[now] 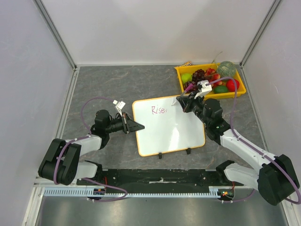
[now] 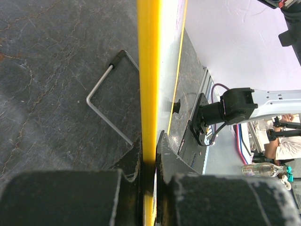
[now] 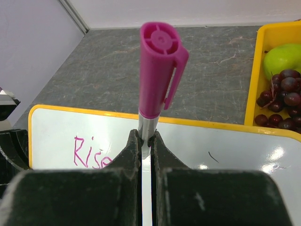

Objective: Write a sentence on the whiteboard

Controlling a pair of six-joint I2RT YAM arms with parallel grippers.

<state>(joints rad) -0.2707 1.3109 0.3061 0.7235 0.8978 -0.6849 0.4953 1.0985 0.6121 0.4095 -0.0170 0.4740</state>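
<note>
Jaws of the left gripper (image 2: 149,153) are clamped on the yellow left rim of the whiteboard (image 1: 174,132). The right gripper (image 3: 146,141) has its jaws pinched on a marker (image 3: 159,61), magenta cap end up. The whiteboard stands propped at a tilt on the grey table (image 1: 108,80), with black clips (image 1: 160,154) on its near edge. The sentence (image 3: 88,153), pinkish-red, reads "Rise" near the far left corner, just left of the right gripper. A yellow tray (image 3: 254,80) of fruit sits just beyond the far right corner.
</note>
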